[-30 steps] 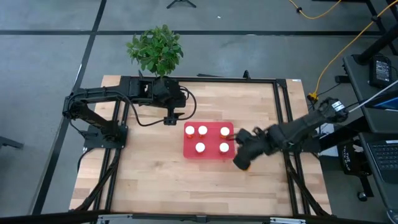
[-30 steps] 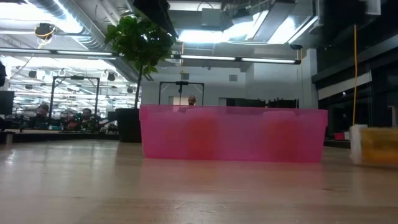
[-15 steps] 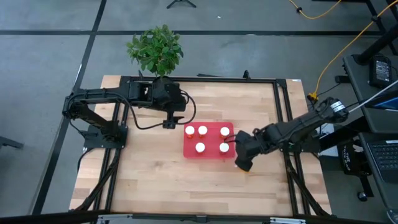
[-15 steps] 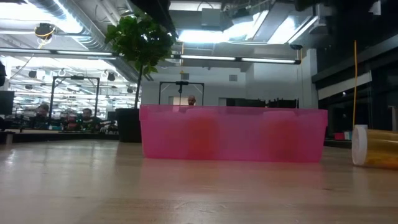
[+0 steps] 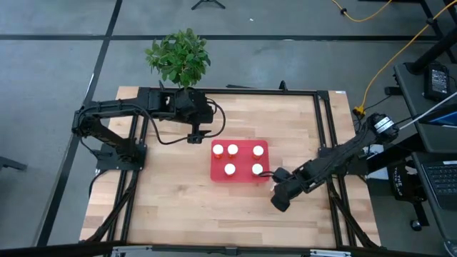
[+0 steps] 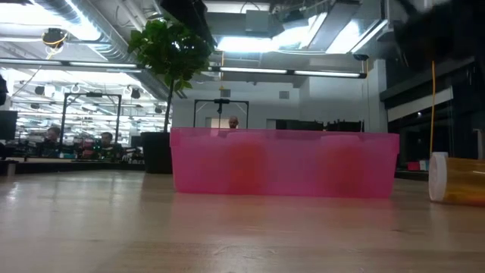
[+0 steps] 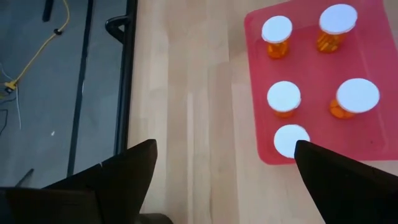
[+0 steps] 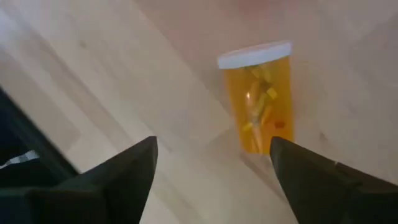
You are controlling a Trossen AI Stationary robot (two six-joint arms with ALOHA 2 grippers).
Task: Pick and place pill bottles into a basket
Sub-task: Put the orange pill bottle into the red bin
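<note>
Pill bottles: we count five standing upright in the red basket (image 5: 239, 162), white caps up. From overhead five caps show clearly: two near the far left corner (image 5: 218, 150) (image 5: 233, 149), one at the far right (image 5: 258, 150), two in the near row (image 5: 230, 169) (image 5: 257, 169). The left wrist view confirms five caps inside the rim (image 7: 285, 98).

We note a sixth bottle (image 8: 259, 96) lying on its side on the bare wood, outside the basket. In the right wrist view its orange body and white cap sit between the two dark fingers (image 8: 118, 180), touching neither. In the low view the same bottle (image 6: 455, 179) rests on the table (image 6: 151, 227) just right of the basket's wall (image 6: 284, 163), cap toward the basket.

Right gripper (image 5: 278, 200): spread wide, holding nothing, positioned over the table by the basket's near right corner. From overhead we cannot see the lying bottle beneath it.

Left gripper (image 5: 195, 137): fingers parted and empty, hanging just beyond the basket's far left corner.

A potted plant (image 5: 179, 57) stands at the table's far edge behind the left arm. People show faintly in the room beyond.
</note>
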